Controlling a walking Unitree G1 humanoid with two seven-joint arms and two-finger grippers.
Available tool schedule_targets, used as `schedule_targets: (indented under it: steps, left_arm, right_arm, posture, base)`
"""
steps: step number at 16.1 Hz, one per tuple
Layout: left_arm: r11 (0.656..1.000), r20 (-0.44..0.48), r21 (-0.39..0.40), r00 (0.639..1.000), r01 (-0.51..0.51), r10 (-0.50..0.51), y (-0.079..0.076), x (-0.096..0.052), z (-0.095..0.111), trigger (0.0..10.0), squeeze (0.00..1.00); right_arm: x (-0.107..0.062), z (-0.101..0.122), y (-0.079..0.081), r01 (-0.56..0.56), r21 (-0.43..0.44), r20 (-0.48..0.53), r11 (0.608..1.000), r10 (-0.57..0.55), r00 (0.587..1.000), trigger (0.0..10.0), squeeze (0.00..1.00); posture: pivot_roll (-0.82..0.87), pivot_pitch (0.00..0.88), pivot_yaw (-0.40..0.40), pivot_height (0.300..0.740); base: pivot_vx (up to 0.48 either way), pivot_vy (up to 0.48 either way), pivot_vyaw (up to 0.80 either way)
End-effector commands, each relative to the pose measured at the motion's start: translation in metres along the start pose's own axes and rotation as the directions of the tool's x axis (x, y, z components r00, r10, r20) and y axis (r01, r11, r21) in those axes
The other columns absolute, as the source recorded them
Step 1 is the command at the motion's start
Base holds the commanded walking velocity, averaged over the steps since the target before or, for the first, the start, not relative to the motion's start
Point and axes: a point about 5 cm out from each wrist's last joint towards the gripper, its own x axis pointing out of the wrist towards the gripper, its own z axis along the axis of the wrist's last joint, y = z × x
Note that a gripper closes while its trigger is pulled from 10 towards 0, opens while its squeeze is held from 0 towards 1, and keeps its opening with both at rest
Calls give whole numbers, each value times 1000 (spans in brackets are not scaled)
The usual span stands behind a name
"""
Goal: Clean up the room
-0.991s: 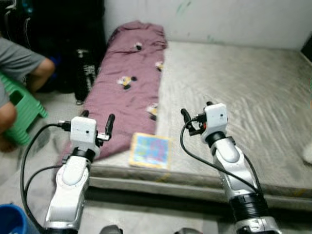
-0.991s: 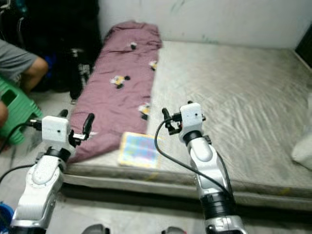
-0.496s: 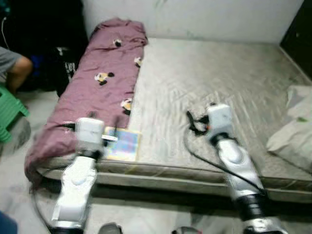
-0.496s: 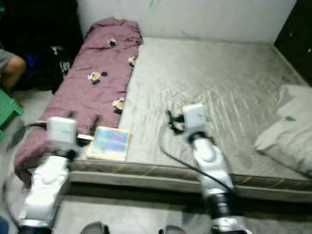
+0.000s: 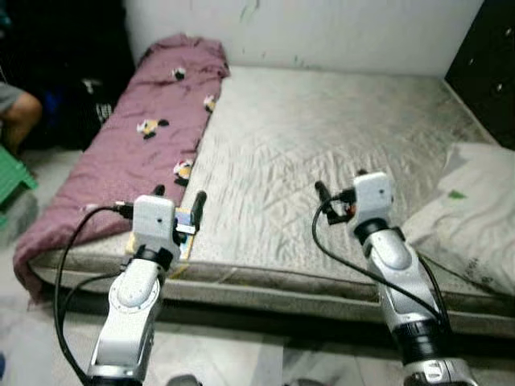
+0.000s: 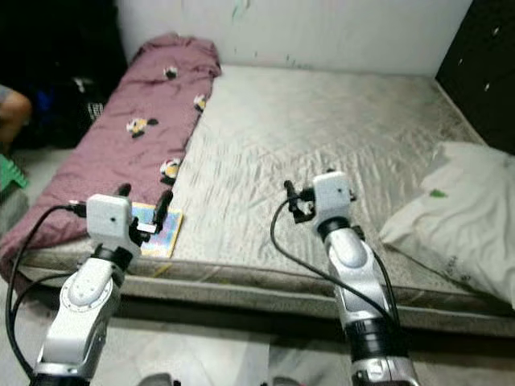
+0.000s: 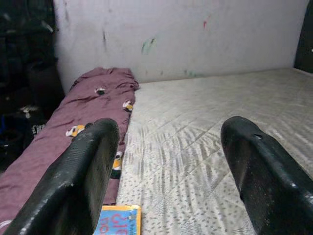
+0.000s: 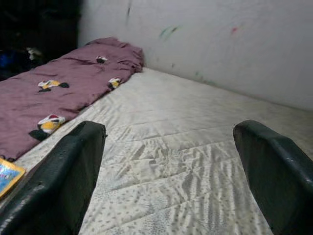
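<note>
1. The left gripper (image 5: 178, 199) is up over the front edge of the mattress (image 5: 322, 145), fingers spread wide with nothing between them.
2. The right gripper (image 5: 340, 190) is raised over the mattress too, nearer its middle, fingers wide apart and empty as well.
3. Just behind the left gripper lies a colourful book (image 6: 157, 227), flat on the mattress at its front left corner, partly hidden by that gripper in the left eye view.
4. Beside the book, a purple blanket (image 5: 133, 153) with small cartoon prints runs along the mattress's left side, from the front edge all the way back to the white wall (image 5: 322, 32).
5. On the mattress's right side, at the front, there's a white pillow (image 6: 451, 213), well apart from both grippers.
6. The mattress itself sits low on the pale floor (image 5: 233, 354), its grey quilted cover wrinkled.
7. Off the mattress's left side: a person's bent leg, a green stool (image 5: 12, 177) just below it, and dark bags (image 5: 88, 96) against the wall.
</note>
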Motion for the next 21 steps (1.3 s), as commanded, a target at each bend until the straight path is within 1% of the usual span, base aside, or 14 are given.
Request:
schedule_targets:
  steps: [1,3,5,15,16,18,19,21]
  left_arm:
    - [1000,19,7,1000,2,-2,4,0,4,10000,0]
    - [1000,26,1,1000,9,-9,3,0,4,10000,0]
    - [1000,27,-3,1000,11,-11,3,1,5,10000,0]
    - [1000,30,-7,999,22,-22,2,0,5,10000,0]
    - [1000,26,-7,999,21,-21,3,0,4,10000,0]
    - [1000,17,-4,1000,13,-13,3,1,3,10000,0]
    - [1000,8,6,1000,2,-2,4,1,2,10000,0]
    - [1000,-4,1,1000,-21,21,5,2,0,10000,0]
  right_arm:
    - [3,6,5,-16,16,28,1000,15,999,10000,0]
    - [4,5,4,-12,24,14,1000,11,1000,10000,0]
    - [4,5,3,-9,25,13,1000,9,1000,10000,0]
    - [5,4,2,-1,24,8,1000,1,1000,10000,0]
    - [5,4,2,2,26,3,1000,-2,1000,10000,0]
    - [5,4,2,2,26,3,1000,-2,1000,10000,0]
    - [5,4,2,3,26,3,1000,-3,1000,10000,0]
    - [5,3,1,1,26,2,1000,-1,1000,10000,0]
  posture:
    - [-30,0,-34,740]
    - [-34,0,-34,740]
    - [-34,0,-36,740]
    - [-34,0,-36,740]
    - [-35,0,-36,740]
    - [-35,0,-36,740]
    - [-35,0,-36,740]
    - [-32,0,-38,740]
  base:
    - [0,0,0]
    - [246,0,0]
    - [249,0,-606]
    - [294,0,0]
    - [266,0,-556]
    - [0,0,-572]
    - [0,0,0]
    - [0,0,0]
